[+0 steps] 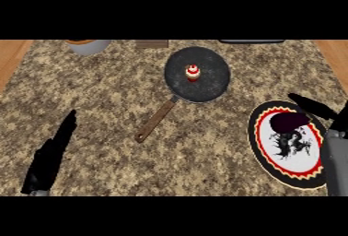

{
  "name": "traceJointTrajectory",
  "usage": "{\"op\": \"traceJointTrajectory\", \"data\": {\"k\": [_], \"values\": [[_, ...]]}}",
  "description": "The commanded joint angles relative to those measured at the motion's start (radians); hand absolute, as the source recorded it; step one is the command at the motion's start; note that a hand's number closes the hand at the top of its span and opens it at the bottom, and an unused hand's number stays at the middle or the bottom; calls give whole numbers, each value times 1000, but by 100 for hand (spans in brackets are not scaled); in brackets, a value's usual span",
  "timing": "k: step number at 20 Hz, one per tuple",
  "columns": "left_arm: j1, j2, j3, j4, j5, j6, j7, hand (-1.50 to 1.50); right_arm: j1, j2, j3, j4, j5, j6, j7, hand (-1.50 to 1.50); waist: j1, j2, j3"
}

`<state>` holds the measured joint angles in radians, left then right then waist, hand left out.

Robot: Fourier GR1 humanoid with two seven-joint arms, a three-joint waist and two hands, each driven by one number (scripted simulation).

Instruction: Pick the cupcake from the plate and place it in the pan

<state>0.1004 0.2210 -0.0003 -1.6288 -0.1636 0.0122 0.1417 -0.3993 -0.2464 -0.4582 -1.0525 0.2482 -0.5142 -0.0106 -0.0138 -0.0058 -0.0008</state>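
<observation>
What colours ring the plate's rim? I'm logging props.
Black rim, red band, yellow zigzag on the plate; head view.

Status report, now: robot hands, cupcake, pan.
Left robot hand open, idle. Right robot hand open above patterned round plate. Small red-and-white cupcake in dark round pan. No obstruction.

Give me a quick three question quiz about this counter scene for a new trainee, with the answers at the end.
1. True or false: the cupcake sits in the frying pan.
2. Toward which side of the view does the pan's handle point? A) lower left B) upper right C) straight right
3. Fill in: the robot's right hand is above the far edge of the ______.

Key:
1. True. The cupcake stands near the pan's middle, not on the plate.
2. A.
3. Plate, the one with the red and yellow rim. The left hand rests open at the lower left.
</observation>
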Motion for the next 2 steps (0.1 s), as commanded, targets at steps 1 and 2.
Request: {"op": "traceJointTrajectory", "data": {"k": [1, 2], "values": [[-22, 12, 37, 0, 13, -20, 10, 0, 163, -2, 41, -226, -26, 69, 95, -150, 5, 2, 0], [56, -46, -39, -28, -52, 23, -25, 0, 159, -38, 16, -198, -54, 99, 65, -150, 10, 3, 1]]}}
